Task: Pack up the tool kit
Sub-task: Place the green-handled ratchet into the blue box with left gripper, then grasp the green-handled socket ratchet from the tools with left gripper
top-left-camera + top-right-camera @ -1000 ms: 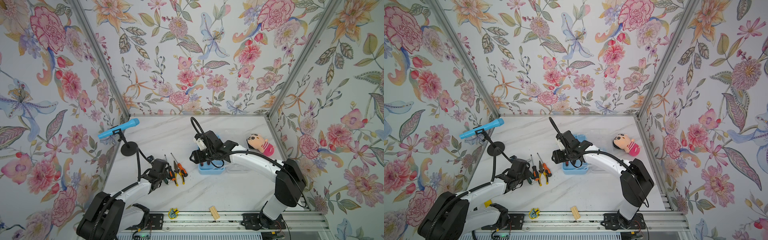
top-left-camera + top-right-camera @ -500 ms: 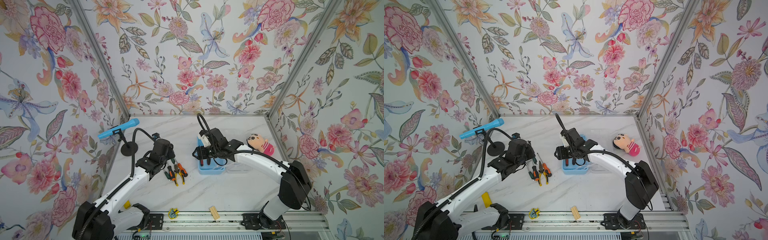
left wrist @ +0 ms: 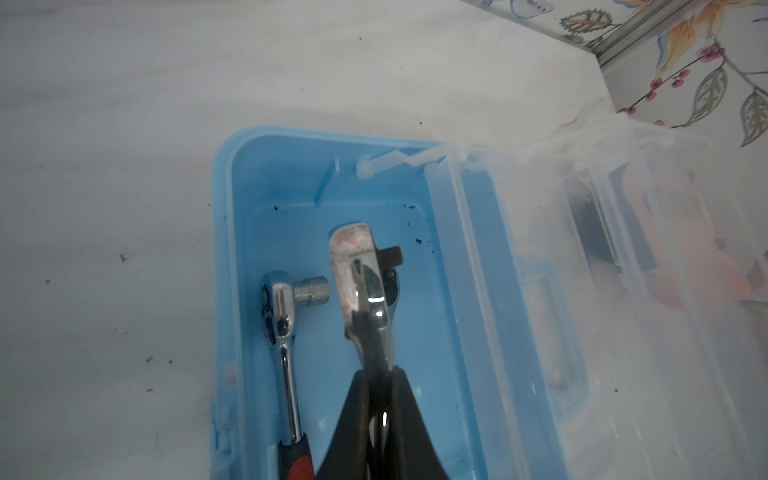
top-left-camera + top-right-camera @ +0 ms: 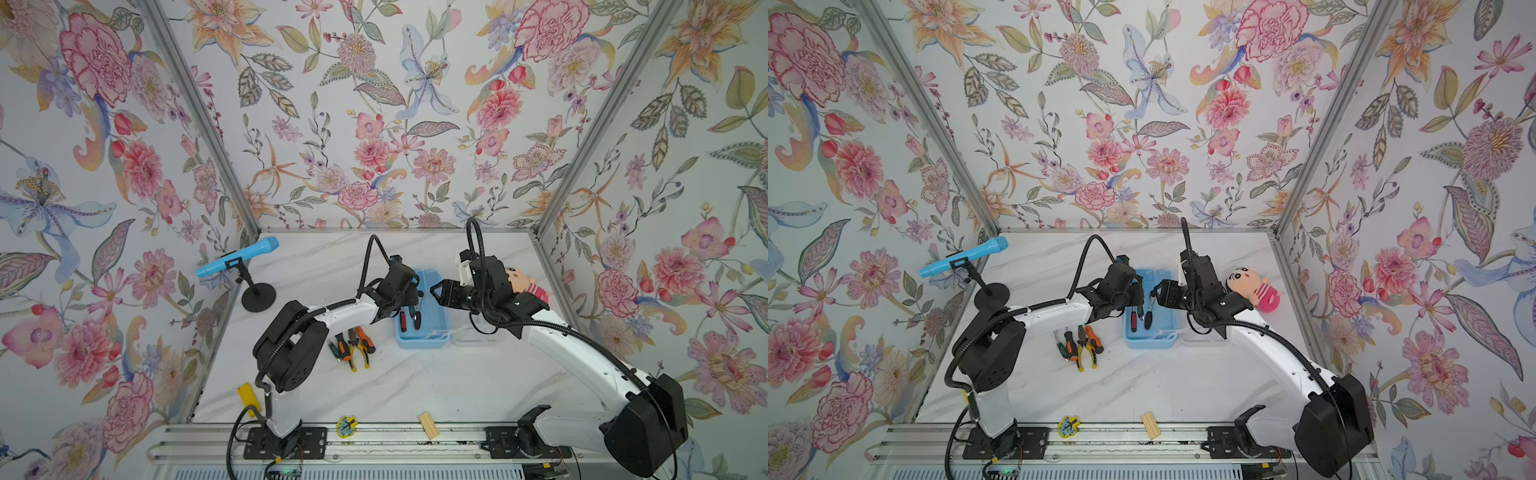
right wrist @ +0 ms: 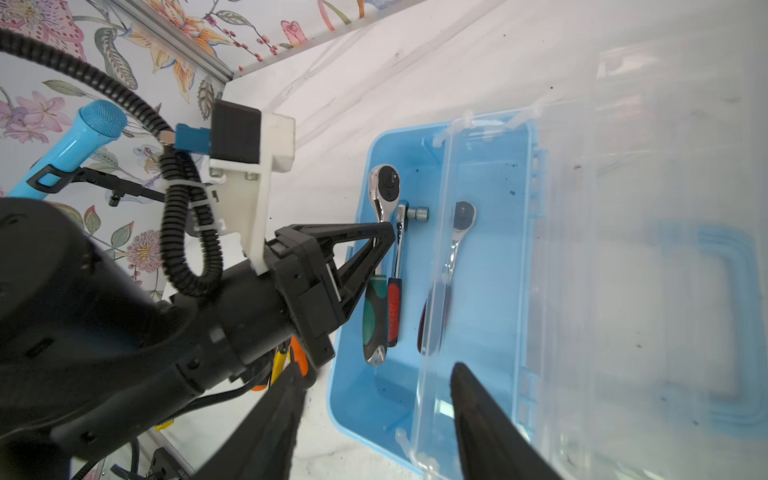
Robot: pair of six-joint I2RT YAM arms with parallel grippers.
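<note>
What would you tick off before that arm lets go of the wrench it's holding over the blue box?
1. Left gripper shut on the green-handled ratchet: ok.
2. Ratchet is over the blue box, not over the table: ok.
3. Free floor beside the red-handled ratchet already inside: ok.
4. Clear lid is open: ok.
5. Right gripper is open and apart from the left one: ok.
6. Held ratchet already touches the box floor: cannot tell.
7. All tools packed: not ok; pliers and screwdrivers lie on the table.
</note>
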